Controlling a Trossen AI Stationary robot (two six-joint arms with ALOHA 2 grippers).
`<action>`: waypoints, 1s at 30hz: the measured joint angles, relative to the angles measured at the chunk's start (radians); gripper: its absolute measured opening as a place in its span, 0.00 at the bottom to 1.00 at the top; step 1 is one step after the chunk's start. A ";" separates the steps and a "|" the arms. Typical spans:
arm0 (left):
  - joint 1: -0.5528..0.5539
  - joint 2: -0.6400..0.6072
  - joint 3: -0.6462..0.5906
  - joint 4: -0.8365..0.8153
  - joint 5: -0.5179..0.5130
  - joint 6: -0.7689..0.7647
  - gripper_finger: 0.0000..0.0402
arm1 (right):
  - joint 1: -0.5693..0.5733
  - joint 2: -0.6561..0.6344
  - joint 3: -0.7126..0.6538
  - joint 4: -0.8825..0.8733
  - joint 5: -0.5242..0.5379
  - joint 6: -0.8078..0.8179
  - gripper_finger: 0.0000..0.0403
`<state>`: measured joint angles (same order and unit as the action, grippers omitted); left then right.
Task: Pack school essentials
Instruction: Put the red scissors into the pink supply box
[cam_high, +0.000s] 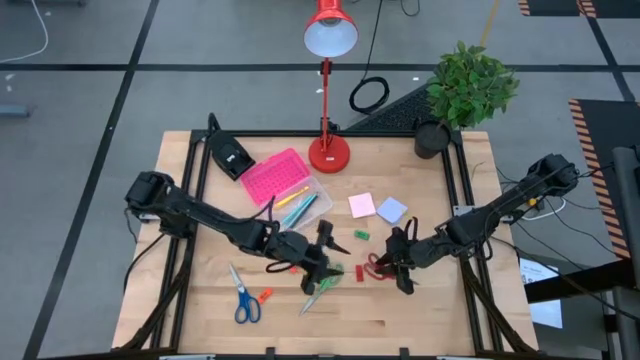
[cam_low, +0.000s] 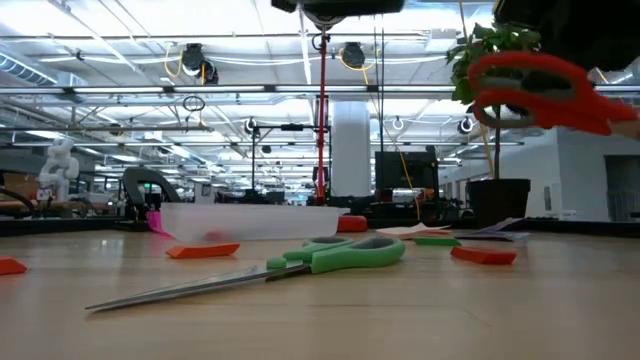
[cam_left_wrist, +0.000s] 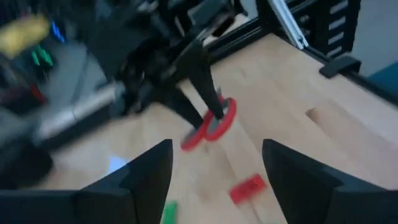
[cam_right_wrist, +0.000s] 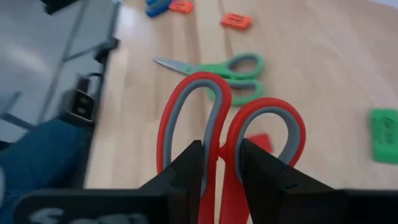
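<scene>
My right gripper (cam_right_wrist: 221, 158) is shut on the red-handled scissors (cam_high: 378, 268), which hang above the table at the right of centre (cam_low: 540, 90). My left gripper (cam_high: 322, 258) stands open just left of them, with nothing between its fingers (cam_left_wrist: 217, 177). Green-handled scissors (cam_high: 320, 290) lie flat on the table below it. Blue-handled scissors (cam_high: 245, 302) and an orange eraser (cam_high: 265, 295) lie near the front left. A red eraser (cam_high: 362, 272), a green eraser (cam_high: 361, 235), a pink pad (cam_high: 361, 205) and a blue pad (cam_high: 392, 210) lie flat on the wood. My right gripper pinches the red scissors between its two fingers where the two handle loops meet (cam_right_wrist: 219, 146). The loops stick out beyond the fingertips; the blades are hidden behind the gripper. The scissors are lifted clear of the table (cam_low: 540, 90).
A clear box with a pink lid (cam_high: 285, 185) holding pens stands at the back left, a black wedge-shaped device (cam_high: 230, 155) behind it. A red lamp (cam_high: 328, 150) and a potted plant (cam_high: 465, 90) stand along the far edge.
</scene>
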<state>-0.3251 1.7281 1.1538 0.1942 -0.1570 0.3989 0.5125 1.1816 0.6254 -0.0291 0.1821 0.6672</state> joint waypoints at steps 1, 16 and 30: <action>-0.008 0.013 0.000 0.030 0.000 0.059 0.64 | 0.000 0.000 0.000 0.022 -0.003 -0.005 0.21; -0.044 0.098 0.000 0.275 0.009 0.329 0.55 | 0.020 0.000 0.001 0.203 -0.030 -0.092 0.21; -0.035 0.113 0.000 0.355 0.014 0.331 0.50 | 0.020 0.000 0.002 0.243 -0.030 -0.127 0.21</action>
<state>-0.3601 1.8414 1.1535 0.5489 -0.1434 0.7298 0.5323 1.1816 0.6273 0.2137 0.1522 0.5402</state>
